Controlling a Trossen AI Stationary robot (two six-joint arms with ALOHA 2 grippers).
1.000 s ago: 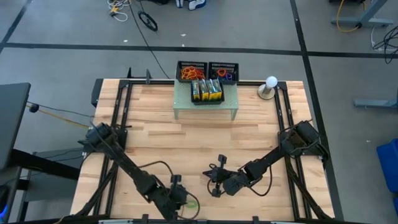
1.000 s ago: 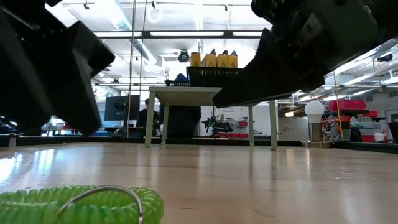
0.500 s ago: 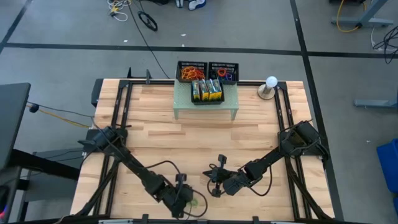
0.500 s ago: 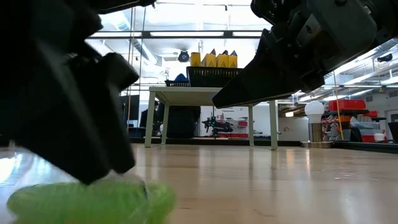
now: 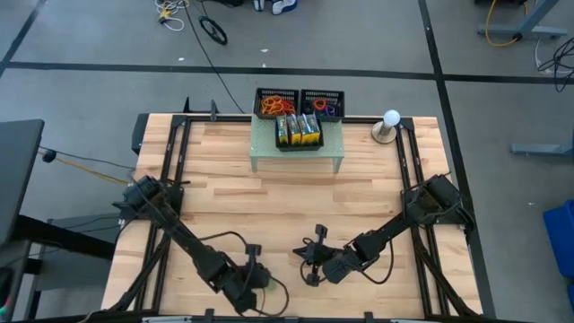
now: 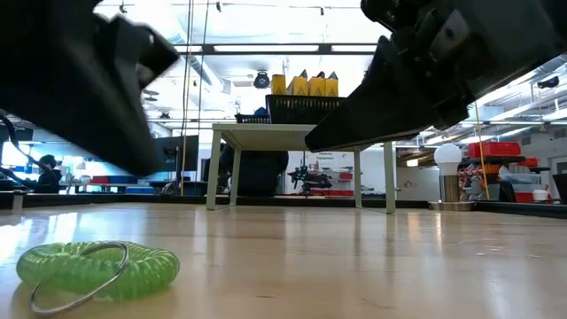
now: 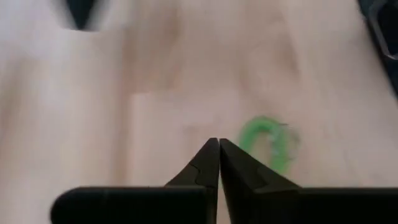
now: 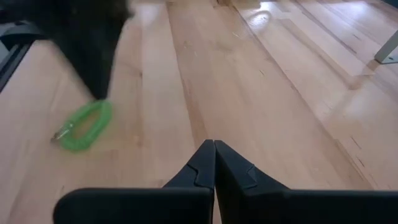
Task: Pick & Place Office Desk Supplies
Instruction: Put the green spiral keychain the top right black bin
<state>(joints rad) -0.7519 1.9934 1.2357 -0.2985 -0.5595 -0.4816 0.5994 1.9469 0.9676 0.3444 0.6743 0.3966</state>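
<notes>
A green spiral coil (image 6: pixel 97 268) with a metal ring lies flat on the wood near the table's front edge. My left gripper (image 7: pixel 219 143) hangs shut just above and beside the coil (image 7: pixel 268 142), nothing between its fingers. My right gripper (image 8: pixel 213 144) waits shut to the right of the coil (image 8: pixel 84 124), above the table. At the far edge, yellow-and-green crayon boxes (image 5: pixel 298 130) stand in a black tray on a pale green riser. Rubber bands fill two black trays (image 5: pixel 276 105) behind it.
A white ball on a round stand (image 5: pixel 389 124) sits at the far right. Bare wood (image 5: pixel 296 202) stretches between the riser and both grippers. Cables trail from both arms near the front edge.
My left gripper has closed just above the green coil without it. The coil has slid a little away from the front edge and still lies flat on the table.
</notes>
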